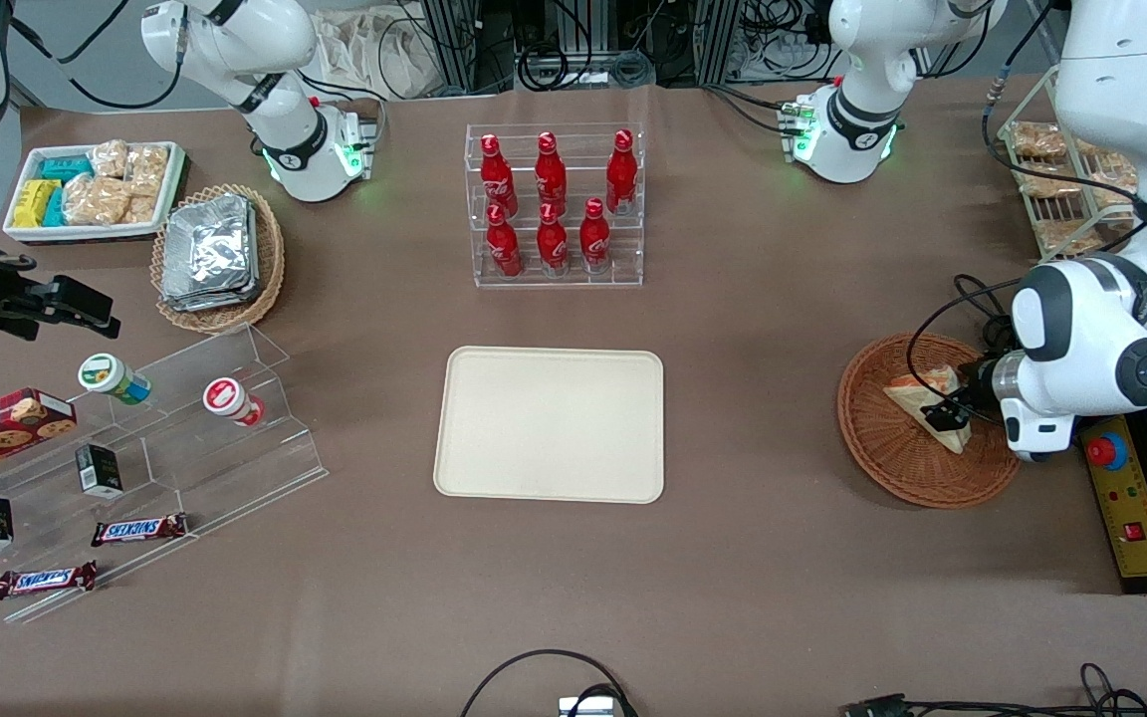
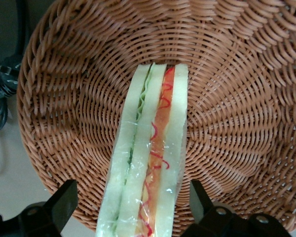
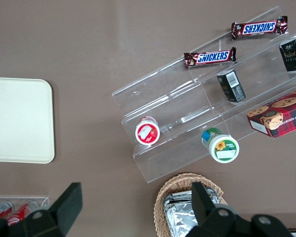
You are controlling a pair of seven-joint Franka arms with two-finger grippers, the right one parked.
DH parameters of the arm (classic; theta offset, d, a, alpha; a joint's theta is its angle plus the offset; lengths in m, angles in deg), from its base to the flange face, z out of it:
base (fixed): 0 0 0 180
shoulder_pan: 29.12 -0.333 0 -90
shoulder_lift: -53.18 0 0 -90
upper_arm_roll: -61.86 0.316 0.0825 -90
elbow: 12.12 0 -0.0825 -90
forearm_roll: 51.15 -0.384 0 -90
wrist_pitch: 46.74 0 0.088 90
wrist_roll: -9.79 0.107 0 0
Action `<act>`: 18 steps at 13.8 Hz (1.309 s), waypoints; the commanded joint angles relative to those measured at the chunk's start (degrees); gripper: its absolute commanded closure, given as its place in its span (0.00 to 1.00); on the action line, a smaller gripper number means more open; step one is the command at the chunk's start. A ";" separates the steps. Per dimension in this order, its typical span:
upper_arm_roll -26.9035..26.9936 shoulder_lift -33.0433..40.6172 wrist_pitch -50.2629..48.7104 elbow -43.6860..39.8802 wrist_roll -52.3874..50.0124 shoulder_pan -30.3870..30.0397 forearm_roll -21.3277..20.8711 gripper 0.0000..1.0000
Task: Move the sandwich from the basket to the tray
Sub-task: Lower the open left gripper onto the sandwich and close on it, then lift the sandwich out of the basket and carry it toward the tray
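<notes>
We see the gripper [image 2: 130, 207] down low over the basket [image 1: 882, 448], which sits near the surface edge at the working arm's end. The sandwich [image 1: 927, 400] lies in the basket, wrapped in clear film, filling edge up toward the wrist camera.

Fingers [image 2: 64, 200] open, one on each side of the sandwich's near end, not yet touching it from what we can tell. In the wrist view the sandwich [image 2: 148, 153] runs lengthwise straight away from the gripper, so its long axis lies across the line between the two fingers. They would close across the thin bread-to-bread width, which is the good way to pinch it.

We judge this as the pre-grasp step: aligned, straddling, not clamped. The next move probably needs a short drop and a close; the film may be slippery, and squeezing soft bread too hard could squash it.

The tray [image 1: 549, 423] sits bare at the middle of the surface, well apart from the basket, toward the parked arm's end. Nothing lies between the two. Transfer not started.
</notes>
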 commanded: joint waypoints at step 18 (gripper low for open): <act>-0.75 3.80 -18.40 -21.57 5.28 4.17 0.41 1.00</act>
